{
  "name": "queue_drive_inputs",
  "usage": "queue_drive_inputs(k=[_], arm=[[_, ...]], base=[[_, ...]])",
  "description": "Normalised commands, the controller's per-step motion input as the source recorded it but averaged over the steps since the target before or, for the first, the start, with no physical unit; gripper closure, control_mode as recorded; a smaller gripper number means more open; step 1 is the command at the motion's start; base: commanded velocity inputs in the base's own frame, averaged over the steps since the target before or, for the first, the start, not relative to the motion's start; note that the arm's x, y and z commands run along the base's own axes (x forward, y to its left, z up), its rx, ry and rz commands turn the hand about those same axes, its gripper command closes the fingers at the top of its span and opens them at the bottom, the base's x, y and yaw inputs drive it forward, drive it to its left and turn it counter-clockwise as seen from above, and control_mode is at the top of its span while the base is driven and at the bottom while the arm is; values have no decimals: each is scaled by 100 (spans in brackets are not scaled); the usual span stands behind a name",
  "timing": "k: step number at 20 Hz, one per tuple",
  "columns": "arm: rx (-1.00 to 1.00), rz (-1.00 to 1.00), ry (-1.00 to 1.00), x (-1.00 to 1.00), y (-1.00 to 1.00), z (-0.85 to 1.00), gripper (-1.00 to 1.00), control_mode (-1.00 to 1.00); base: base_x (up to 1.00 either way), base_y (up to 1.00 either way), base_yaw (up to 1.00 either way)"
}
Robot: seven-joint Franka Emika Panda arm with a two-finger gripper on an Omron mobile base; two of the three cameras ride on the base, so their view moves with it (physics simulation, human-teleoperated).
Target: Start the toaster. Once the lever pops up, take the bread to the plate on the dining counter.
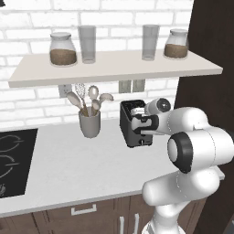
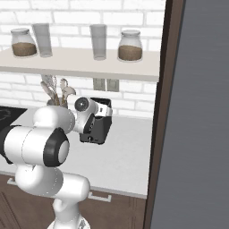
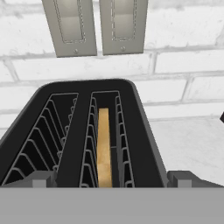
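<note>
The dark grey toaster [image 1: 129, 133] stands on the speckled worktop against the brick wall, also seen in the right base view as toaster [image 2: 101, 129]. In the hand view I look down into the toaster [image 3: 78, 131] from its front end. The bread [image 3: 103, 148] stands on edge in the right-hand slot, and the left slot is bare. My gripper [image 1: 138, 124] hovers at the toaster's front top edge, open, with its fingertips [image 3: 41, 179] spread narrower than the toaster's body. The lever is hidden behind my hand. The plate and the dining counter are out of view.
A grey utensil cup [image 1: 89, 124] with spoons stands left of the toaster. A black hob [image 1: 11, 157] lies at the far left. A shelf [image 1: 114, 68] with jars and glasses hangs above. A tall dark cabinet [image 2: 197, 112] closes the right side. Wall light switches sit behind the toaster.
</note>
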Motion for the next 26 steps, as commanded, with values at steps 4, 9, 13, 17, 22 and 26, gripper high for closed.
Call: queue_drive_inputs(k=[4, 9, 13, 17, 22, 26], arm=[[0, 0, 0, 0, 0, 0, -100, -100], [0, 0, 0, 0, 0, 0, -100, -100], [0, 0, 0, 0, 0, 0, -100, -100], [0, 0, 0, 0, 0, 0, -100, -100], [0, 0, 0, 0, 0, 0, -100, -100], [0, 0, 0, 0, 0, 0, -100, -100]], base=[[0, 0, 0], [0, 0, 0], [0, 0, 0], [0, 0, 0], [0, 0, 0], [0, 0, 0]])
